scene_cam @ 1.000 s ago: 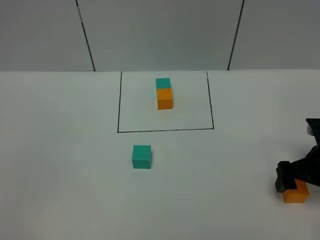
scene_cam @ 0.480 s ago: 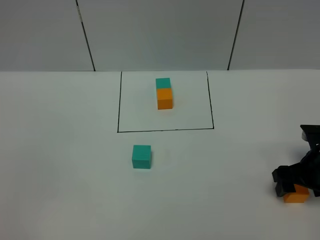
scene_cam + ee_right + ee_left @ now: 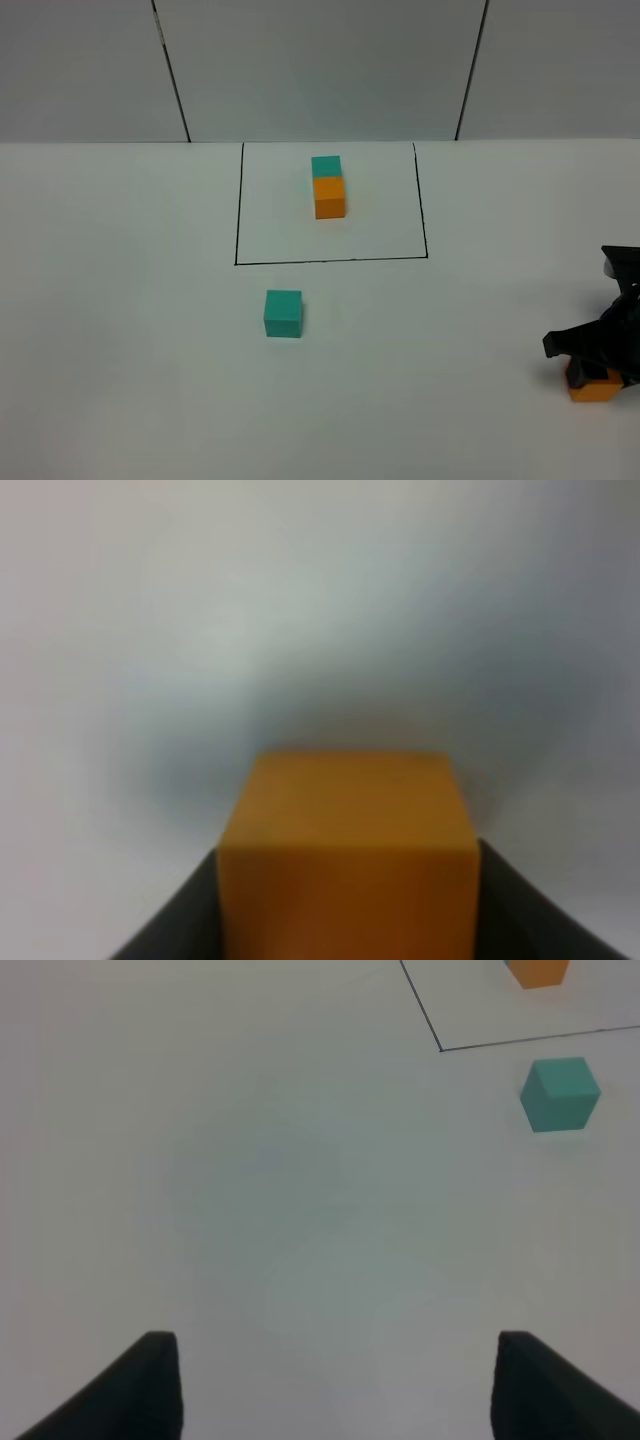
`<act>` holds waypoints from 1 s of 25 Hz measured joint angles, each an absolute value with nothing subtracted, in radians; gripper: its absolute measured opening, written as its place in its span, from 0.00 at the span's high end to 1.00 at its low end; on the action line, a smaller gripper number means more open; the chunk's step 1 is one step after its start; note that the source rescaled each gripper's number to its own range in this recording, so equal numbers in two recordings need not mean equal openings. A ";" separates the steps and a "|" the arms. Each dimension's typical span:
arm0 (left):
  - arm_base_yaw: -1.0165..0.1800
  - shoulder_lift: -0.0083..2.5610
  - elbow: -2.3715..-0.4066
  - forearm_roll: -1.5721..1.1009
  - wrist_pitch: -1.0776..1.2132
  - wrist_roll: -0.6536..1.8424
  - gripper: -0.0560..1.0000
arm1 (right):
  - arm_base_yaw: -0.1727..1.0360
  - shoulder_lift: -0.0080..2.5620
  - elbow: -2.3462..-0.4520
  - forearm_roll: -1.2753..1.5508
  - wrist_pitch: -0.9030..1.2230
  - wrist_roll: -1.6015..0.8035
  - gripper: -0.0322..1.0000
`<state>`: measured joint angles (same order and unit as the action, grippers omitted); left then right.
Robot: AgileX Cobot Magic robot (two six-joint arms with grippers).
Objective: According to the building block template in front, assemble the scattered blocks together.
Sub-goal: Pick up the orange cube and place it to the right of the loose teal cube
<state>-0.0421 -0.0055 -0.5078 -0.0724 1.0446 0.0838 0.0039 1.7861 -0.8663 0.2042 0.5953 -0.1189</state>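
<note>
My right claw (image 3: 591,368) has come down over the loose orange cube (image 3: 590,389) during the last second, so only the cube's lower part shows from above, far out on the right. In the wrist view its fingers (image 3: 170,930) sit flush against both cube faces with no gap, so I judge it clamped and ready to lift. The teal cube (image 3: 283,313) waits just in front of the framed template pair (image 3: 328,187), well apart from the orange one. My left claw (image 3: 335,1390) hangs about half open, empty.

Matte orange cube (image 3: 345,850), matte teal cube (image 3: 283,313), smooth white table (image 3: 120,330)
</note>
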 joint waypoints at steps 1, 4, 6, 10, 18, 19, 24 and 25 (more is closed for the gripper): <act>-0.042 -0.005 -0.508 -0.072 1.045 0.084 0.51 | 0.005 1.786 -0.885 0.203 0.617 -0.128 0.97; -0.042 -0.005 -0.508 -0.072 1.045 0.084 0.51 | 0.044 1.786 -0.993 0.186 0.704 -0.208 0.97; -0.042 -0.005 -0.508 -0.072 1.045 0.084 0.51 | 0.100 1.787 -1.076 0.157 0.780 -0.293 0.97; -0.042 -0.005 -0.508 -0.072 1.045 0.084 0.51 | 0.232 1.793 -1.251 0.077 0.907 -0.507 0.97; -0.042 -0.005 -0.507 -0.072 1.045 0.084 0.51 | 0.431 2.001 -1.568 0.026 1.089 -0.778 0.97; -0.042 -0.005 -0.507 -0.072 1.045 0.084 0.51 | 0.450 2.034 -1.602 0.025 1.104 -0.790 0.97; -0.042 -0.005 -0.507 -0.072 1.045 0.084 0.51 | 0.519 2.160 -1.766 0.022 1.157 -0.834 0.97; -0.042 -0.005 -0.507 -0.072 1.045 0.084 0.51 | 0.531 2.183 -1.791 0.022 1.161 -0.837 0.97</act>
